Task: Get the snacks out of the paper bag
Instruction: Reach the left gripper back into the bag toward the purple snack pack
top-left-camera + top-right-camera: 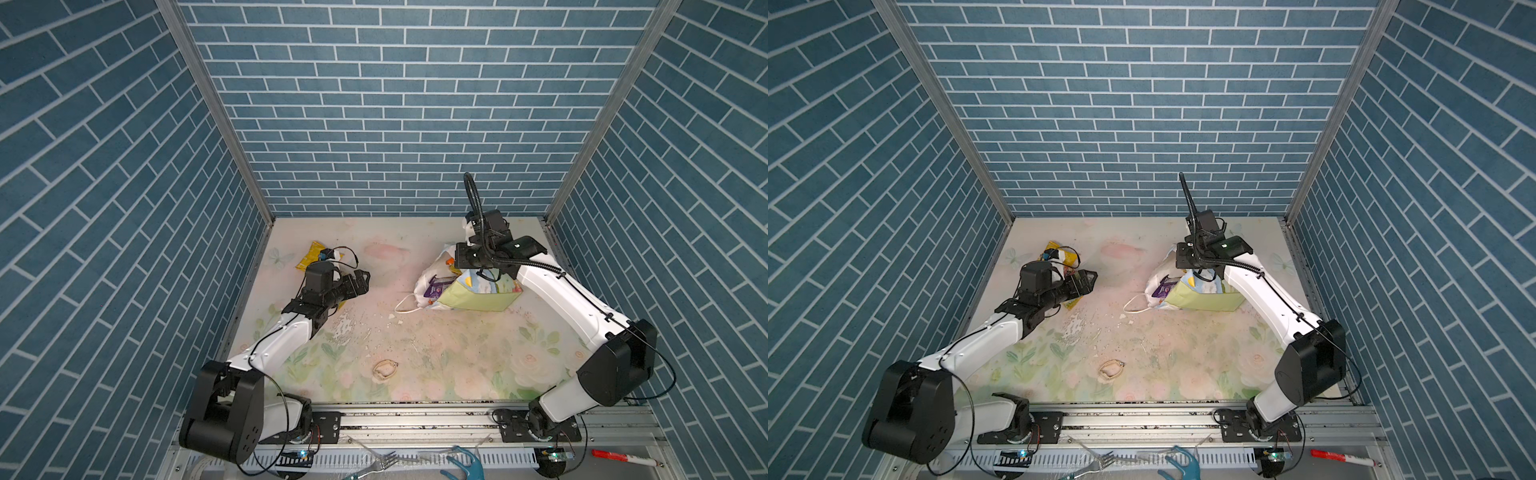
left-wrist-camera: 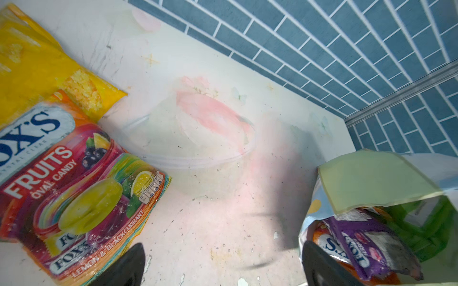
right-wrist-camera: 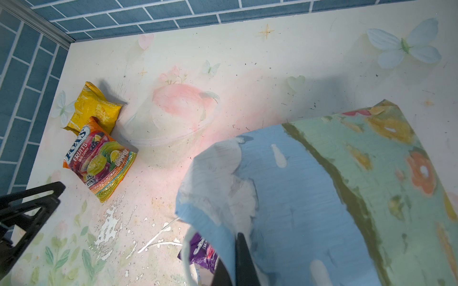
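Two snack packets (image 3: 99, 161) out, three visible inside, one paper bag (image 3: 322, 198)

A tan loop (image 1: 385, 369) lies on the floral tabletop (image 1: 457, 357), a fork (image 1: 380, 461) and red marker (image 1: 619, 457) beyond its front.

Both top views look down on the whole table (image 1: 436, 345); close wrist cameras share the paper bag (image 2: 371, 180).
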You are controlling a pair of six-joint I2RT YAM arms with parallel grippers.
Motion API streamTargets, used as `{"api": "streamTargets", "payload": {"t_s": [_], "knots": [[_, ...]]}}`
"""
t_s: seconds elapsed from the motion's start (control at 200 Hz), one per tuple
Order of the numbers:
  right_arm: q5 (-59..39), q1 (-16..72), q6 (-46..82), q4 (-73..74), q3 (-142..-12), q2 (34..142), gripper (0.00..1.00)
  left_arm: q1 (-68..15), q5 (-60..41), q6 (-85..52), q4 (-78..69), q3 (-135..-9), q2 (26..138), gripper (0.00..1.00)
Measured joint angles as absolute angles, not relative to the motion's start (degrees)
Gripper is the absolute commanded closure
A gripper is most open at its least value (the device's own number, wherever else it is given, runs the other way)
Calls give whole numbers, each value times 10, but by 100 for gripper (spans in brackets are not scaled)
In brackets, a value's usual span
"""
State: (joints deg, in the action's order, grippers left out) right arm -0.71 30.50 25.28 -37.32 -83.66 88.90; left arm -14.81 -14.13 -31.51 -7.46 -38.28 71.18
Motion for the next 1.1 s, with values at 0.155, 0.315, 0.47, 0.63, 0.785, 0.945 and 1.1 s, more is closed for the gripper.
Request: {"api": "streamTargets", "payload": {"t_s": [0.155,0.315,0.47,0.63,0.785,0.945,1.1], "knots": [[-16,307,252,-353,-814,888,100,-171,-116,-314,-70,-383,680,0],[-23,307,241,-345,-813,888,100,-214,-69,-303,-42,-383,629,1],[-27,306,224,-343,-813,888,100,-244,-34,-297,-22,-383,586,0],[-28,306,211,-342,-812,888,100,-301,-4,-289,-2,-384,587,1],[-31,307,207,-332,-802,888,100,-347,6,-289,4,-384,598,1],[-37,307,206,-319,-788,884,100,-374,9,-290,3,-399,613,0],[-38,307,205,-317,-788,882,100,-398,8,-290,-12,-424,646,1]]}}
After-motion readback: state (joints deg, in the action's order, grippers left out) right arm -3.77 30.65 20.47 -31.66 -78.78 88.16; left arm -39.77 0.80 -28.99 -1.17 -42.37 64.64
